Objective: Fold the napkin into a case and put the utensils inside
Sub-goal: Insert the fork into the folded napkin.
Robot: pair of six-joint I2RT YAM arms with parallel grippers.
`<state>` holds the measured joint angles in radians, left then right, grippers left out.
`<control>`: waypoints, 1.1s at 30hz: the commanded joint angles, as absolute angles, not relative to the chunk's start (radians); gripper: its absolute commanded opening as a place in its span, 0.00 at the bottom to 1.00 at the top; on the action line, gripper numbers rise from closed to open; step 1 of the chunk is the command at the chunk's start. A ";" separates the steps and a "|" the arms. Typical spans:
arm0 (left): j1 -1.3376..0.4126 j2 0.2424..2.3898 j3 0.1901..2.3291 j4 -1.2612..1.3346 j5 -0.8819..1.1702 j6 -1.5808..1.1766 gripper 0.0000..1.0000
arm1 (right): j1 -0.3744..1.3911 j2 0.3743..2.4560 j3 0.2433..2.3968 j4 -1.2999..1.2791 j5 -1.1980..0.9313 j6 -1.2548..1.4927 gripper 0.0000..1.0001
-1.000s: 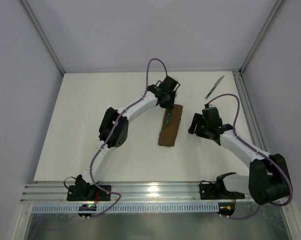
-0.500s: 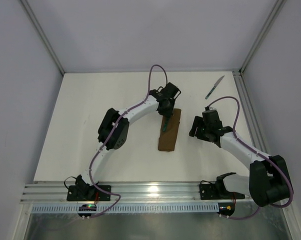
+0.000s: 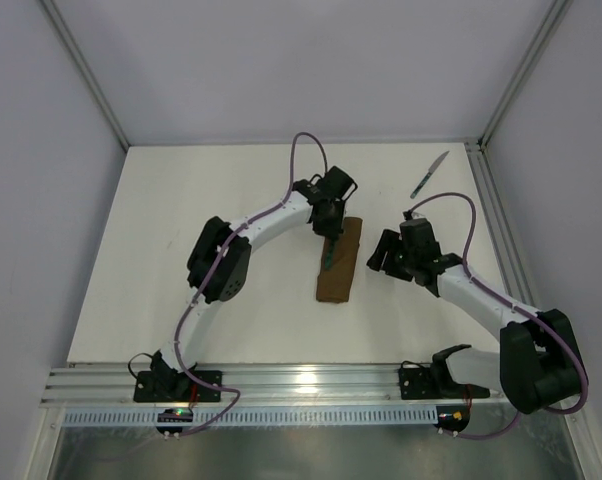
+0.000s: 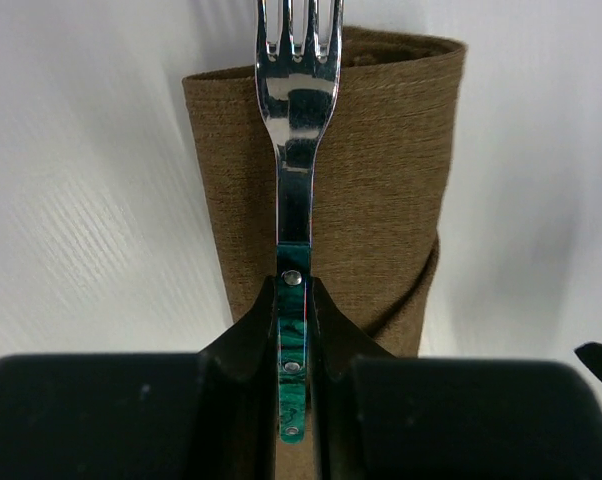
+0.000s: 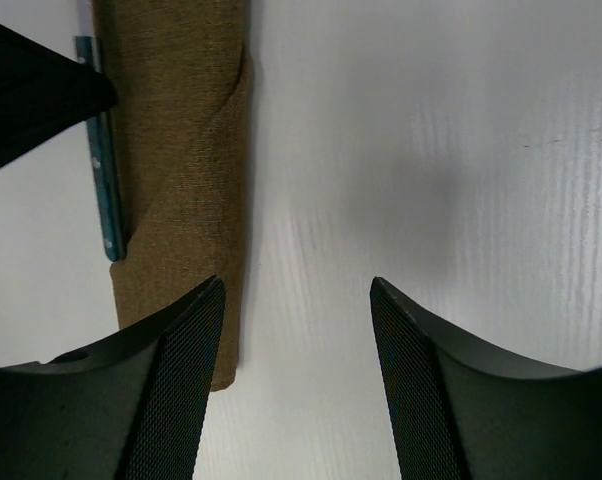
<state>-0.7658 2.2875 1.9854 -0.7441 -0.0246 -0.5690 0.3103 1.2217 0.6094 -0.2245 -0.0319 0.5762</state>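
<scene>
The napkin lies folded as a narrow brown case [image 3: 340, 265] in the middle of the table. My left gripper [image 3: 328, 228] is shut on the teal handle of the fork [image 3: 327, 253] and holds it lengthwise over the case. In the left wrist view the gripper [image 4: 294, 292] clamps the fork [image 4: 299, 110], whose tines point to the case's [image 4: 391, 170] far end. My right gripper [image 3: 383, 254] is open and empty just right of the case; its wrist view shows the gripper [image 5: 296, 287] beside the case [image 5: 181, 150] and the fork handle [image 5: 104, 160]. The knife [image 3: 430, 174] lies at the far right.
The white table [image 3: 181, 250] ends at a metal rail [image 3: 301, 378] near the arm bases. Grey walls close in the back and sides. The left gripper's finger [image 5: 31, 85] shows at the right wrist view's upper left.
My left gripper has moved the fork nearer along the case, toward its near end. My right gripper has shifted a little left toward the case.
</scene>
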 commanded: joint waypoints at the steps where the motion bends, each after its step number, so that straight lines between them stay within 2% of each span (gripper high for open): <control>1: -0.773 2.247 1.925 -0.683 -0.060 -0.583 0.00 | 0.330 1.226 0.618 -0.149 -0.078 0.624 0.64; 5: -0.776 2.246 1.910 -0.599 -0.086 -0.549 0.00 | 0.339 1.232 0.617 -0.149 -0.075 0.623 0.64; 14: -0.779 2.230 2.020 -0.661 -0.078 -0.531 0.00 | 0.348 1.215 0.626 -0.150 -0.071 0.620 0.62; 19: -0.782 2.207 1.973 -0.661 -0.051 -0.520 0.00 | 0.336 1.227 0.780 -0.101 -0.094 0.615 0.43; 22: -0.793 2.195 1.963 -0.647 -0.084 -0.499 0.00 | 0.289 1.310 0.877 -0.075 -0.127 0.604 0.36; 33: -0.798 2.215 1.976 -0.634 -0.107 -0.486 0.00 | 0.264 1.657 1.100 -0.015 -0.270 0.670 0.34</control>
<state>-0.7929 2.2787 1.9633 -0.6785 -0.0860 -0.4927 0.2630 1.6207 1.0496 -0.0433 -0.2214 0.6369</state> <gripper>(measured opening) 0.104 0.342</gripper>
